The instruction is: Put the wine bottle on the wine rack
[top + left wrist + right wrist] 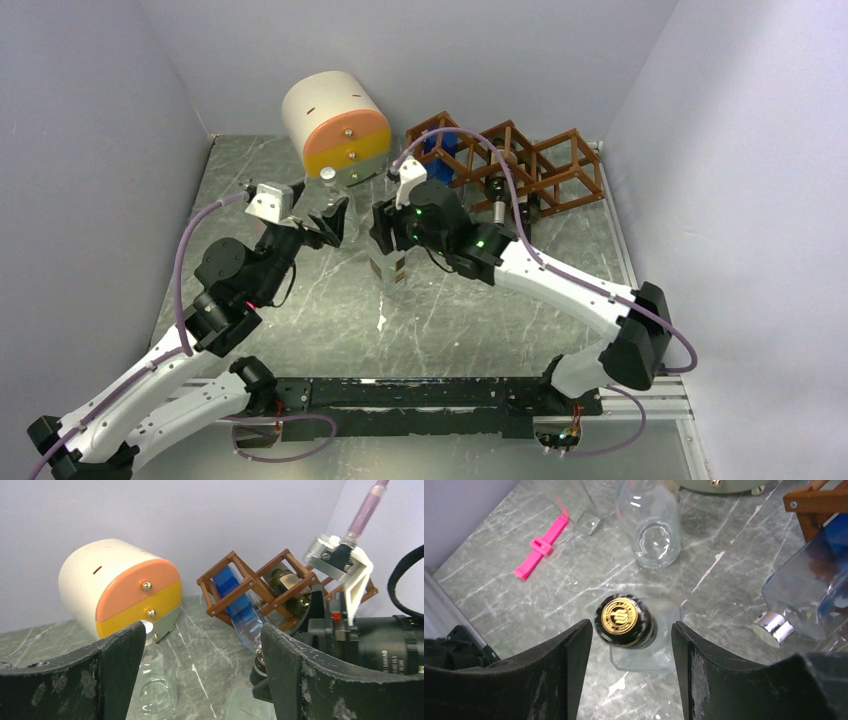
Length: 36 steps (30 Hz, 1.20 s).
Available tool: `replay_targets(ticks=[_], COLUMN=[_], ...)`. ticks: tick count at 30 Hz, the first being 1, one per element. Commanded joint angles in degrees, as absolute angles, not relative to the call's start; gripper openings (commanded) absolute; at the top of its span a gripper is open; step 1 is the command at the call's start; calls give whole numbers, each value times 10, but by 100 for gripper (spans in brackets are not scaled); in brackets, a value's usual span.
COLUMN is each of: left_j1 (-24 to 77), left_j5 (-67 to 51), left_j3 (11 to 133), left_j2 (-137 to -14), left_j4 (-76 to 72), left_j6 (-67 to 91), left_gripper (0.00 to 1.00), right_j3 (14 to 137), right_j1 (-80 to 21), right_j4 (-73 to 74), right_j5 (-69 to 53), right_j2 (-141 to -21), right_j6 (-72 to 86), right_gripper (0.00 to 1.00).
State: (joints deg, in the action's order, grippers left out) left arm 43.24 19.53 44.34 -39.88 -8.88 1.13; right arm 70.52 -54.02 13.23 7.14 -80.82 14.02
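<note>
Top external: we note the wine bottle (388, 268) upright on the table (310, 310), well apart from the wine rack (560, 165) at back right. The right gripper (388, 245) hangs over it. The left gripper (335, 222) is near a clear bottle (330, 195).

Left wrist: fingers spread, gripping nothing. The rack holds a blue bottle (235, 600) and a dark bottle (290, 582).

Right wrist: fingers apart either side of the wine bottle's gold cap, with a gap on each side.

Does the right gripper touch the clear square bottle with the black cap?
No. In the right wrist view the open right gripper flanks the black cap of the clear square bottle; a gap shows on one side, barely any on the other.
</note>
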Motion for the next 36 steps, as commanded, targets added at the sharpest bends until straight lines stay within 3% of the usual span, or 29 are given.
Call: replay_targets(ticks=[1,8,18,28,30,34,36], left_j1=[435,436,436,435,436,436,436], left_j5=[230,234,232,219,218,213,204], left_j3=[436,441,447,448,445,430,422], left_j2=[-388,-401,-420,-443,-444,-449,-456], left_j4=[-116,-106,-104,-118,-123,-147,-162], left_j6=[19,24,26,28,27,24,16], left_gripper=[88,88,88,90,90,91,92], right_j3=[751,752,729,712,709,713,720], right_j1=[-554,-561,-562,-562,-562,-562,-561], right_j4=[129,109,103,89,86,83,86], right_j5=[134,155,155,148,149,161,179], right_j2=[-844,-853,-864,-869,-869,-860,-852], right_j6=[143,129,120,115,116,111,108], right_gripper=[61,45,50,48,40,7,0])
